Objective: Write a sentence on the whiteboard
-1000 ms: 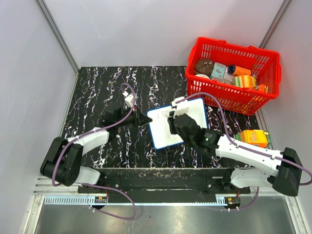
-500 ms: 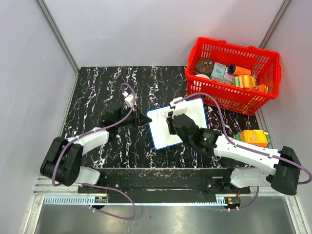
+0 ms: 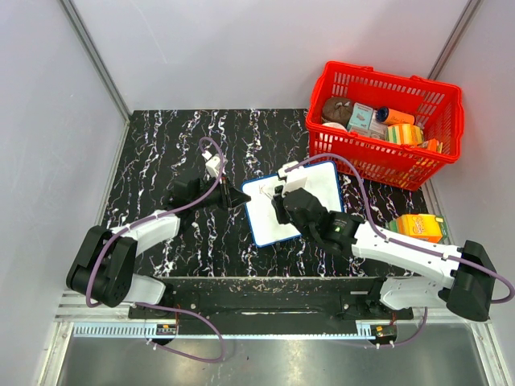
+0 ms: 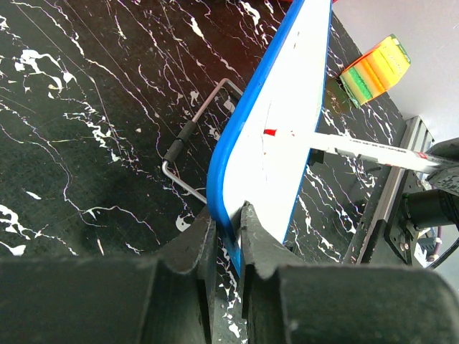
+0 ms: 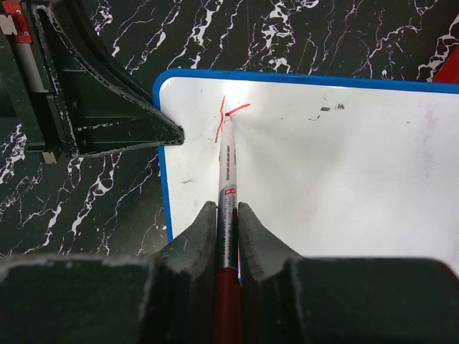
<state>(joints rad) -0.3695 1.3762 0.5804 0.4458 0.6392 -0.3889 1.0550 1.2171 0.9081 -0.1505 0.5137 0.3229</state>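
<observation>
the small flat white whiteboard with a thin blue frame [image 3: 269, 221] lies in the middle of the black marble-pattern table [image 3: 161, 145], with the red plastic basket [image 3: 386, 165] at its 1 o'clock. the left gripper [image 3: 240, 199] is closed on the frame at 9 o'clock. the right gripper [image 5: 227, 215] grips a slim red marker pen [image 5: 226, 165], and its tip touches the thin red handwritten sentence [image 5: 219, 122], of which only a few strokes are there. to write well, i think the left hold must be firm and the pen pressure light, with the strokes going toward 3 o'clock.

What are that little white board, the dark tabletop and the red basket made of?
The whiteboard: glossy coated sheet, since light glares off it, in a blue frame that looks plastic. The tabletop: black with white veins, marble-like, possibly a printed laminate. The red basket: moulded plastic lattice, likely, by its uniform colour and grid.
</observation>
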